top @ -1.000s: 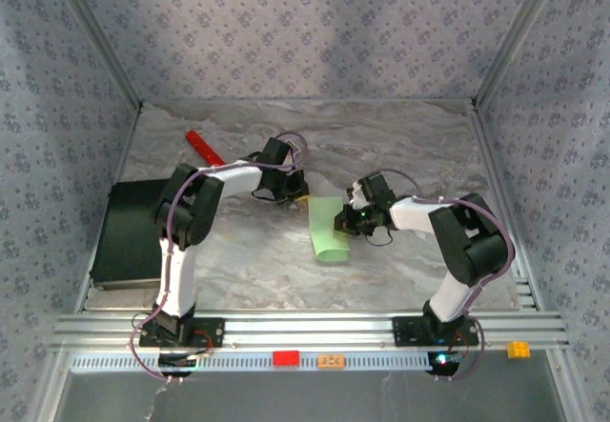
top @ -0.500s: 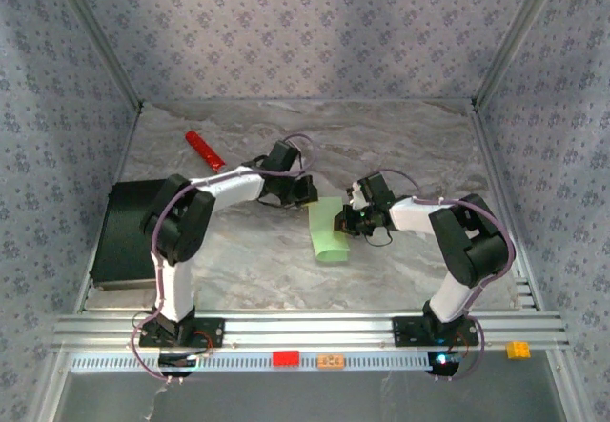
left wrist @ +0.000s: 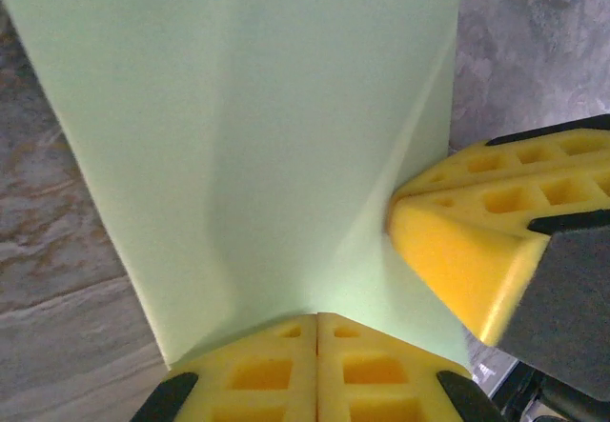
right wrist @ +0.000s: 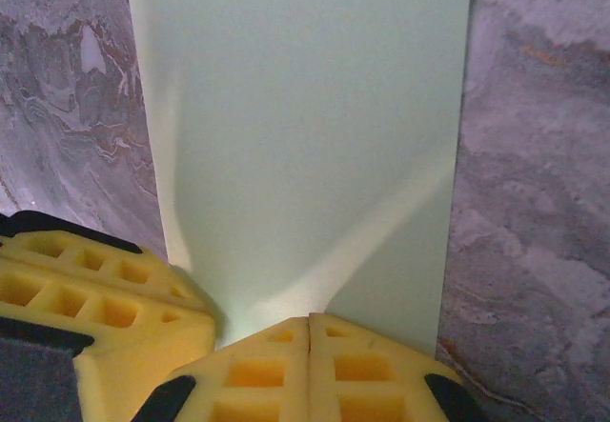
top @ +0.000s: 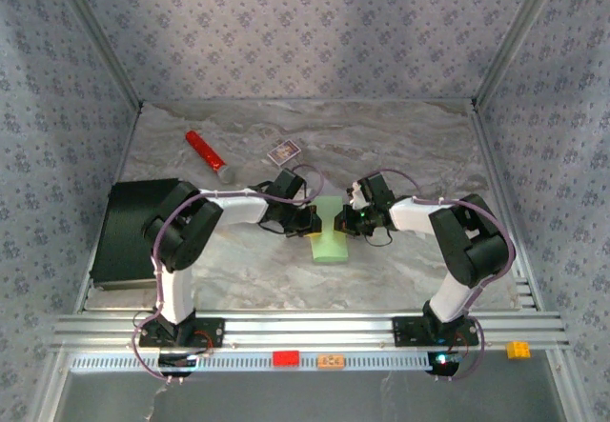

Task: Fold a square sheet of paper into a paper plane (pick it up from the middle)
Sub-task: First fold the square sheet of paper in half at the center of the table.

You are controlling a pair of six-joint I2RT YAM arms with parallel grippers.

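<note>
The square sheet of paper (top: pixel 330 242), pale green and folded to a narrow oblong, lies at mid-table between both grippers. My right gripper (top: pixel 348 218) is shut on its right edge. In the right wrist view its joined tips (right wrist: pixel 309 322) meet the sheet (right wrist: pixel 305 108), and a crease runs out from them. My left gripper (top: pixel 313 220) is shut, its tips (left wrist: pixel 317 319) set against the sheet's (left wrist: pixel 248 108) opposite edge. Whether paper sits between them is unclear. The right gripper's yellow fingers (left wrist: pixel 457 251) show in the left wrist view, and the left gripper's fingers (right wrist: pixel 95 298) in the right wrist view.
A red cylinder (top: pixel 204 151) lies at the back left. A small purple-and-white card box (top: pixel 283 151) lies behind the left arm. A black tray (top: pixel 129 231) sits at the table's left edge. Patterned walls close in three sides of the marbled table (top: pixel 400 146).
My left arm has swung forward and right, from behind the sheet to its left edge, uncovering the card box. The right gripper has kept its hold in place.
</note>
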